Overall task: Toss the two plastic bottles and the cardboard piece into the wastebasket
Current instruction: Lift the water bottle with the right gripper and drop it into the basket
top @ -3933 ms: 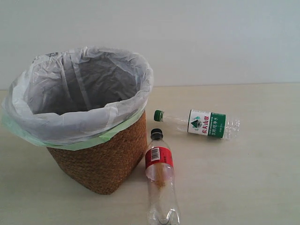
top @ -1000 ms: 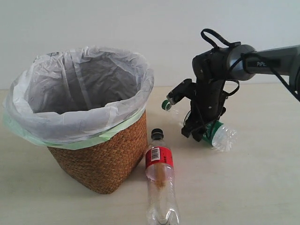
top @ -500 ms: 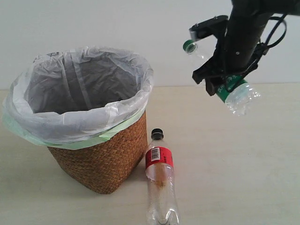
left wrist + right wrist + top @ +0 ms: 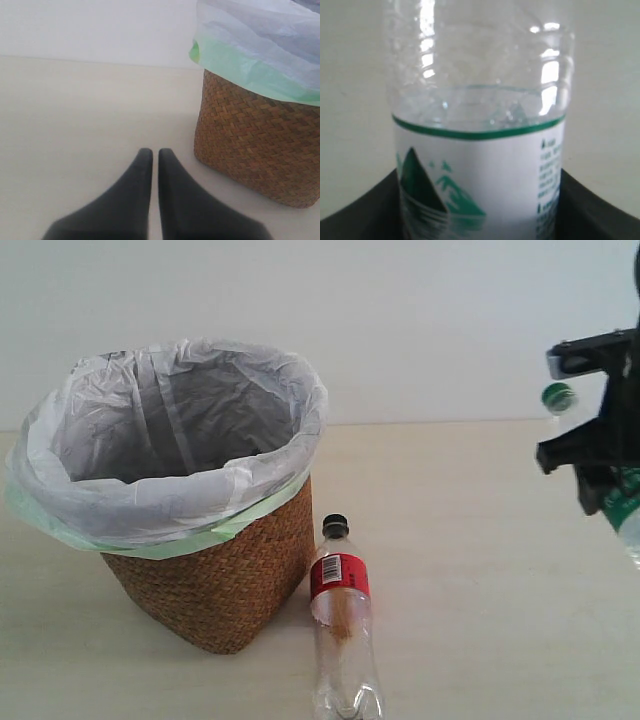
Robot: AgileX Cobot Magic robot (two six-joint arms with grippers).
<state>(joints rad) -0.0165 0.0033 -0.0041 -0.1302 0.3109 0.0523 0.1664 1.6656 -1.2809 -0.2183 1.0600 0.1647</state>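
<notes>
The wicker wastebasket [image 4: 220, 590] with its white, green-edged bag stands at the left; its wall also shows in the left wrist view [image 4: 255, 150]. The black-capped, red-labelled bottle [image 4: 340, 620] lies on the table just right of the basket. My right gripper [image 4: 600, 465] hangs in the air at the far right edge, shut on the green-capped bottle [image 4: 558, 397], whose white-green label fills the right wrist view [image 4: 480, 150]. Well above the table beside the basket, my left gripper [image 4: 155, 152] is shut on nothing. The cardboard piece is out of view.
A pale wooden table [image 4: 470, 620] stretches right of the basket, with a white wall [image 4: 420, 320] behind it. The basket's bag rim [image 4: 190, 490] flares wider than its wicker base.
My right gripper lifted the green-capped bottle off the table, rose with it, then swung right to the view's edge. The black-capped bottle and the basket have not moved.
</notes>
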